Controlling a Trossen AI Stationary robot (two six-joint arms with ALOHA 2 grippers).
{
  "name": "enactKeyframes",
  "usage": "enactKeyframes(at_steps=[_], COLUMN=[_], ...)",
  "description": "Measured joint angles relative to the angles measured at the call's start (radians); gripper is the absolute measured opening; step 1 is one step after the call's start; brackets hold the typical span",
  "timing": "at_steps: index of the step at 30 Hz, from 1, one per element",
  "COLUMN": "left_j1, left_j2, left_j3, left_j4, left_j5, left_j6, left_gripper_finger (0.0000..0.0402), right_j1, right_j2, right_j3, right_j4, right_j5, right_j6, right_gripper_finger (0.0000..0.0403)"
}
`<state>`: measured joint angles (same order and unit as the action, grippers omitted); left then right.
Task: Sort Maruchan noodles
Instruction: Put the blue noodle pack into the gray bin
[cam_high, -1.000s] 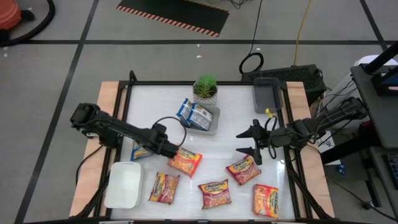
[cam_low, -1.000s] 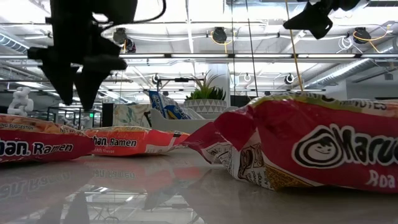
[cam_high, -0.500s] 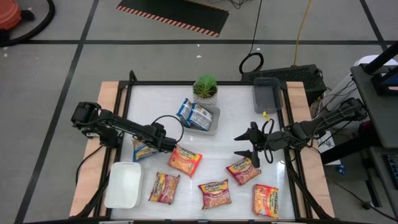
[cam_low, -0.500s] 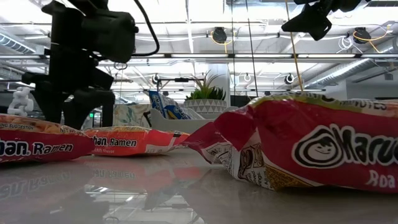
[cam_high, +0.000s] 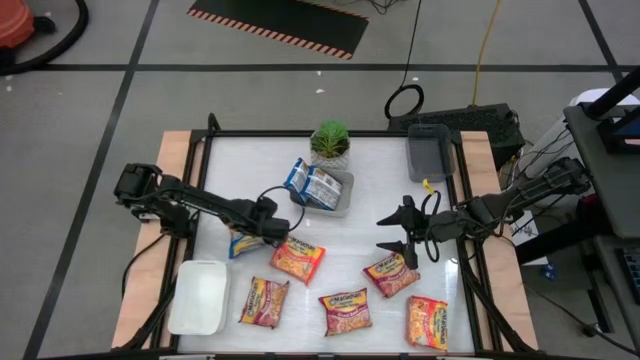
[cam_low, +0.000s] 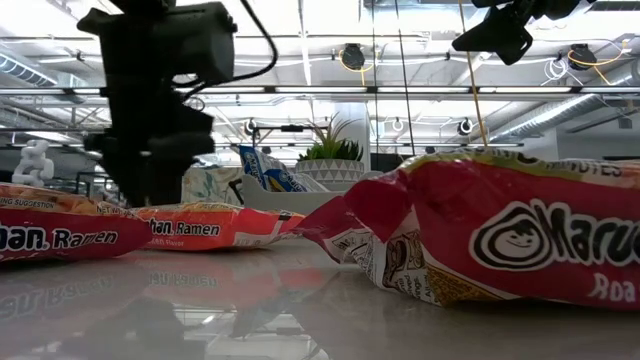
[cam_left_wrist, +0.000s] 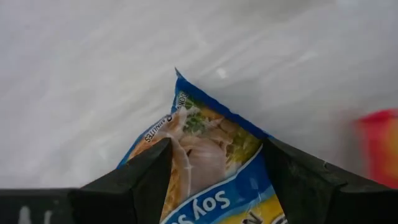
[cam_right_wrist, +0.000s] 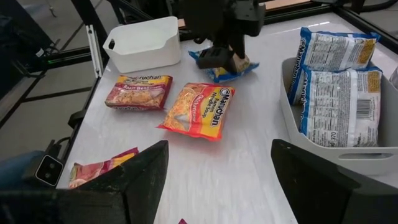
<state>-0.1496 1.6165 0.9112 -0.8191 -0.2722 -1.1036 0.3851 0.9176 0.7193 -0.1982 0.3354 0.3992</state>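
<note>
Blue-and-yellow soy sauce packet (cam_left_wrist: 211, 168) pinched between the left gripper (cam_high: 262, 225) fingers, near the middle of the worktop's left half, just beside an orange-red packet (cam_high: 298, 259). Whether lifted clear of the white worktop (cam_high: 370, 195) or dragging on it: cannot tell. Destination judged to be the grey tray (cam_high: 346, 192) near the far edge beside the potted plant (cam_high: 331, 142), already holding two blue-white packets (cam_high: 314, 183). Best done by raising the packet before travelling, to avoid nudging the orange-red one alongside; then carrying over the tray wall rather than into it, and releasing low, flat over the stack, so nothing slides out. Grip sits toward one end, so expect droop at the free corner; allow clearance for it. Right gripper (cam_high: 400, 233) waiting with jaws spread, holding nothing, above the right half near another red packet (cam_high: 391, 273). Three more red packets along the near edge, unsorted; white bin (cam_high: 199, 296) at the near left corner.
</note>
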Motion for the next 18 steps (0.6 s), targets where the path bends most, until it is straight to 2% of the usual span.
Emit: enactKeyframes(at_steps=[5,12,15,18], left_j1=[-0.026,-0.117,-0.165,-0.193], left_j2=[-0.001,0.003,0.003,0.003], left_j3=[0.009,0.060,0.093,0.134], left_j4=[0.106,0.125,0.123,0.106], left_j5=[0.041,0.144,0.145,0.105], left_j6=[0.127,0.353,0.389,0.393], left_gripper_finger=[0.0255,0.0255,0.0255,0.0255], right_j1=[0.000,0.000,0.000,0.000], right_j2=[0.000,0.000,0.000,0.000], right_j3=[0.000,0.000,0.000,0.000], right_j4=[0.000,-0.005,-0.005,-0.005], right_j5=[0.000,-0.001,-0.001,-0.001], right_j6=[0.000,-0.010,-0.022,-0.025], right_gripper_finger=[0.0276,0.0276,0.0276,0.0276])
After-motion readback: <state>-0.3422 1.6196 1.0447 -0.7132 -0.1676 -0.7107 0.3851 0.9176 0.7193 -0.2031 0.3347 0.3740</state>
